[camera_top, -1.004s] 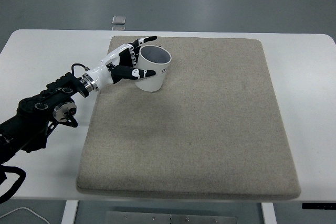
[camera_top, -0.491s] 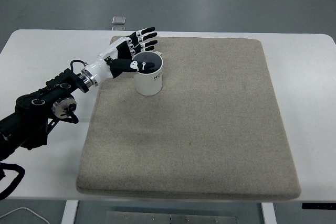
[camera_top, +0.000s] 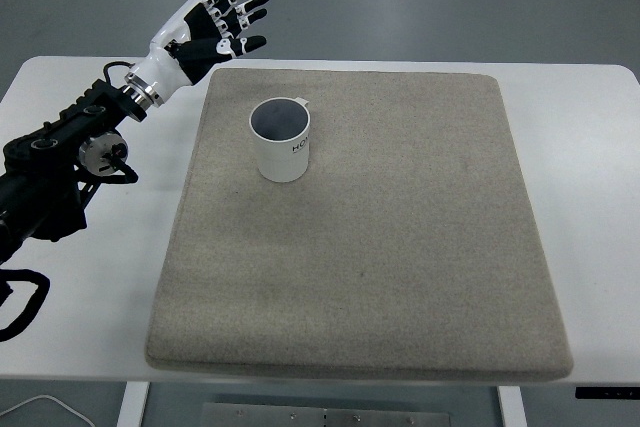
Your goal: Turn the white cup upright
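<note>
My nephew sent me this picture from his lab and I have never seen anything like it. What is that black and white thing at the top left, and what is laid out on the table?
That is a humanoid robot's arm, and the picture comes from its one camera, looking steeply down from the robot's own side. The arm enters from the left edge and ends in the left hand, white and black with jointed fingers. The fingers are spread and hold nothing; the hand is raised near the table's far left corner.

On the white table lies a large grey-beige mat. On the mat stands a white cup, upright with its open mouth facing up, apart from the hand. No right arm shows.
</note>
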`<state>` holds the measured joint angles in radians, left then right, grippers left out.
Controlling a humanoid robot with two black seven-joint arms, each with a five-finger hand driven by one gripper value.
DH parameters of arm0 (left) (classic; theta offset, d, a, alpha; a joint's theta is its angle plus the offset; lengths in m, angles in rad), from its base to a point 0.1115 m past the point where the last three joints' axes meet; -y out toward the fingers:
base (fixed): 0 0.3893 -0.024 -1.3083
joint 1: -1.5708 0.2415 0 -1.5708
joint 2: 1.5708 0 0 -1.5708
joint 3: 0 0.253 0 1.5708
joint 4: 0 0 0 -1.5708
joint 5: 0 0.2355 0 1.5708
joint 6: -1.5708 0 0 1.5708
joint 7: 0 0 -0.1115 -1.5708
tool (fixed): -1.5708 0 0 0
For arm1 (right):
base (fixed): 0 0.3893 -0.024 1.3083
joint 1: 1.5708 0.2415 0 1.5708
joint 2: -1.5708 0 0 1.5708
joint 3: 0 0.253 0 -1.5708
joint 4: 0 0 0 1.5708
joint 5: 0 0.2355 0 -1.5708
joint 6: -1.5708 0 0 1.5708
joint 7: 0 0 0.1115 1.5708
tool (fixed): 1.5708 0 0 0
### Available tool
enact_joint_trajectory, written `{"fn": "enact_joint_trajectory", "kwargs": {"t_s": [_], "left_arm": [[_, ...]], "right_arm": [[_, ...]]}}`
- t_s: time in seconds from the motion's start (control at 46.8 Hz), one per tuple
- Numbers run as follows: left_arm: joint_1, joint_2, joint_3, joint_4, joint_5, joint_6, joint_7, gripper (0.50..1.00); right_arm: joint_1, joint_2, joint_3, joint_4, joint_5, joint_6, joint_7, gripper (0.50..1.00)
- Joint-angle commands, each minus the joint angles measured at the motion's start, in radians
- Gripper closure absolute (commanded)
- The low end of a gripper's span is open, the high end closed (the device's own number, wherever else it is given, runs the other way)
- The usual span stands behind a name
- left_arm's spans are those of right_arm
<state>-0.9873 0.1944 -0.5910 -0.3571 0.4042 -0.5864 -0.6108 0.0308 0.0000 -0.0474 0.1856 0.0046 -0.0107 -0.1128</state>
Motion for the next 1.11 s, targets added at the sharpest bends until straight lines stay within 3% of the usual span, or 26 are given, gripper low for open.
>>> {"fn": "enact_joint_trajectory", "kwargs": {"t_s": [0.0, 0.128, 0.427, 0.534, 0.726, 0.918, 1.089], "left_arm": [[-0.025, -0.03, 0.006, 0.058, -0.033, 0.0, 0.0, 0.506], [-0.036, -0.052, 0.007, 0.104, -0.084, 0.019, 0.0, 0.51], [-0.045, -0.073, 0.005, 0.104, -0.295, 0.183, 0.002, 0.51], [-0.045, -0.087, -0.001, 0.104, -0.33, 0.231, 0.071, 0.51], [-0.045, -0.105, -0.003, 0.104, -0.502, 0.257, 0.269, 0.506], [-0.045, -0.107, -0.006, 0.101, -0.582, 0.3, 0.319, 0.506], [-0.045, -0.107, -0.036, 0.104, -0.709, 0.301, 0.413, 0.506]], "right_arm": [[0.0, 0.0, 0.0, 0.0, 0.0, 0.0, 0.001, 0.57], [0.0, 0.0, 0.0, 0.0, 0.0, 0.0, -0.001, 0.57], [0.0, 0.0, 0.0, 0.0, 0.0, 0.0, 0.001, 0.57], [0.0, 0.0, 0.001, 0.0, 0.0, 0.0, -0.001, 0.57], [0.0, 0.0, 0.001, 0.0, 0.0, 0.0, 0.001, 0.57], [0.0, 0.0, 0.001, 0.0, 0.0, 0.002, 0.001, 0.57], [0.0, 0.0, 0.003, 0.002, -0.002, 0.006, 0.001, 0.57]]}}
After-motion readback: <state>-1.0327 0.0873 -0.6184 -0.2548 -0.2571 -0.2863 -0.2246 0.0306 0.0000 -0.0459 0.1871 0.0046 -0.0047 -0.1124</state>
